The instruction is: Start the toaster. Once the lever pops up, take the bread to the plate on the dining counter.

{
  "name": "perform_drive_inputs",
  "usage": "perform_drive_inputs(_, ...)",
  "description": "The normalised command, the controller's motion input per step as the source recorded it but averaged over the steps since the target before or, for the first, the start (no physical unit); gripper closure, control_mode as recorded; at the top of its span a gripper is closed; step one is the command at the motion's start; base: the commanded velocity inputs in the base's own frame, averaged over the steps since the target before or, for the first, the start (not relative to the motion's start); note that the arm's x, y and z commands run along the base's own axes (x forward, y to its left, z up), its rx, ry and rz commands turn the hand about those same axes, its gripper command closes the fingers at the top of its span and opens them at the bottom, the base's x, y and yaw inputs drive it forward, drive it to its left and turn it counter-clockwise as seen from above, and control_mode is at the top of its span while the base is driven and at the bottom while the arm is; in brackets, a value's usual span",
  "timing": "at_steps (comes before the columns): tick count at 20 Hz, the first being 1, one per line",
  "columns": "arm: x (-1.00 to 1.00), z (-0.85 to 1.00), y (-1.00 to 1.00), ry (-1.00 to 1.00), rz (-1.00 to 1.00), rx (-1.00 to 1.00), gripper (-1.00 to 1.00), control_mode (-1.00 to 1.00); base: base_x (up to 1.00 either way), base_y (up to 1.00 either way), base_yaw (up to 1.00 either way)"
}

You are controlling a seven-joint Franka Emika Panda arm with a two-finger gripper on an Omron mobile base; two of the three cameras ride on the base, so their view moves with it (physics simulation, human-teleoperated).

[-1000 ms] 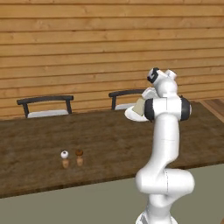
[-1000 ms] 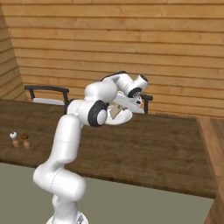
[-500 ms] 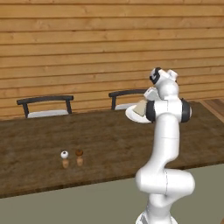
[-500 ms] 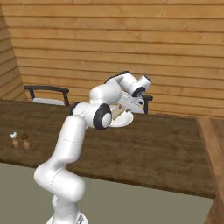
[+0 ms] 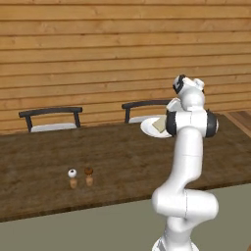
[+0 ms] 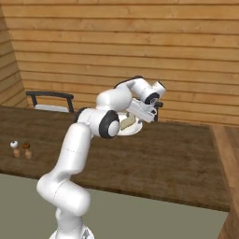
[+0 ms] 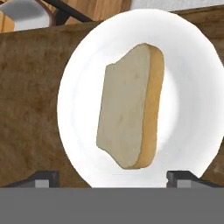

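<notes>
The flat square tan slice of bread (image 7: 130,107) is lying within the round plain white shallow plate (image 7: 192,87), seemingly tilted with one crust edge raised; whether it is resting fully on the plate cannot be told. The plate is sitting on the long dark brown wood-grain surface (image 5: 122,152), near its far edge, just in front of a dark-framed chair (image 5: 139,109). The white arm's two-finger gripper (image 7: 113,177) is hovering just over the plate with its jaws spread wide, pinching nothing, one dark fingertip (image 7: 43,178) showing at each side of the bread. Well apart, toward the left of the surface, two small shakers (image 5: 81,177) are standing side by side. A second dark chair (image 5: 50,118) is standing behind the surface.
</notes>
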Motion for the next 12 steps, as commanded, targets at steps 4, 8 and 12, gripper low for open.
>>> perform_drive_inputs(4, -0.10, 0.01, -0.15, -0.06, 0.00, -0.14, -1.00, -1.00, 0.00, 0.00, 0.00)
perform_drive_inputs(8, -0.10, 0.09, -0.01, -0.09, 0.00, -0.24, -1.00, -1.00, 0.00, 0.00, 0.00)
perform_drive_inputs(12, -0.68, 0.56, 0.02, -0.15, 0.00, -0.19, -1.00, -1.00, 0.00, 0.00, 0.00)
